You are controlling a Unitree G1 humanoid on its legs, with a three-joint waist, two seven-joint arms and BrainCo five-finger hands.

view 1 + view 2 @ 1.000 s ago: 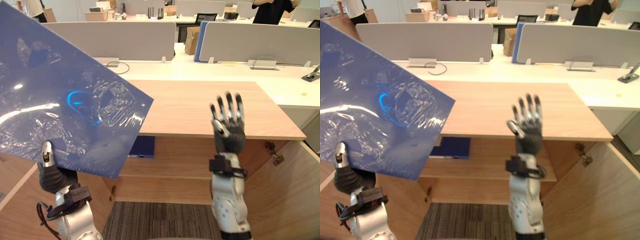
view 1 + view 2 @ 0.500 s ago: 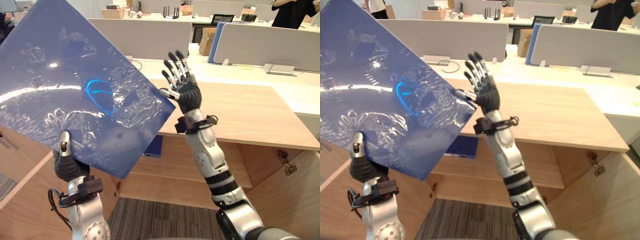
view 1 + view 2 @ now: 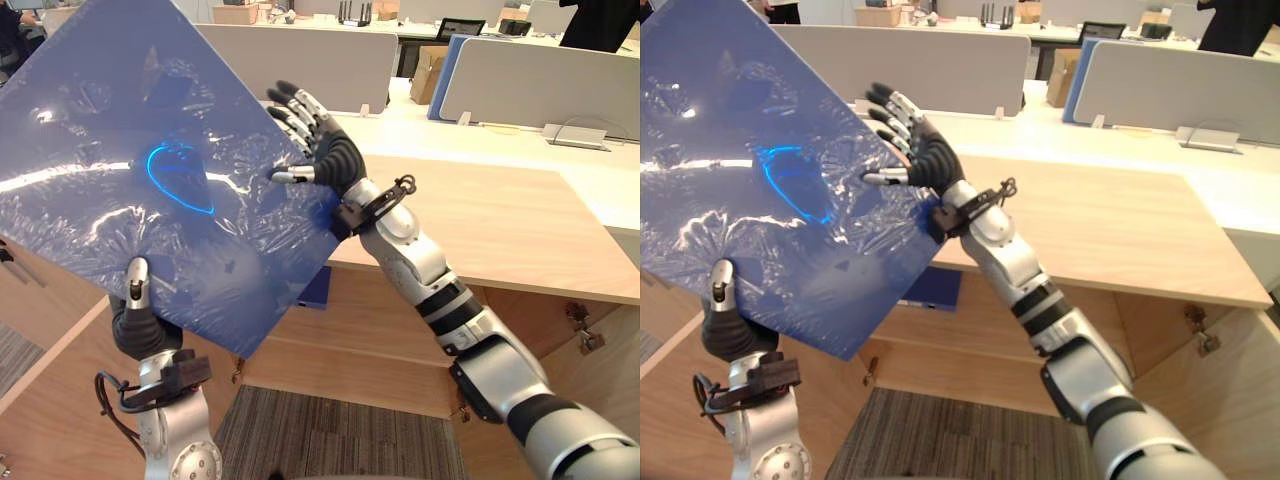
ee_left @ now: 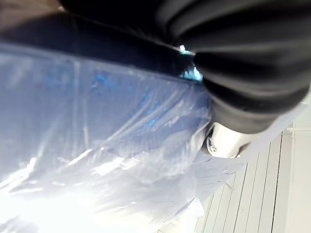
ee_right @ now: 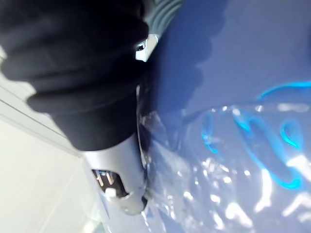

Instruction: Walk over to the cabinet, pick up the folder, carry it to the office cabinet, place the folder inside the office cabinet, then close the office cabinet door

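Folder (image 3: 160, 180) aloft: left hand (image 3: 135, 320) below, right hand (image 3: 320, 150) alongside

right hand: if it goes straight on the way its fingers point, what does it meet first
Most likely the blue folder: the right hand points up and left along the folder's right edge, with its thumb on the folder's face. Beyond that stands the grey desk partition, though depth is unclear.

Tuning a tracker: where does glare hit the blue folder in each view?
Left eye view: folder carries white streaks and a blue ring reflection; left wrist view: broad white glare on its wrinkled film; right wrist view: blue loops, white flecks.
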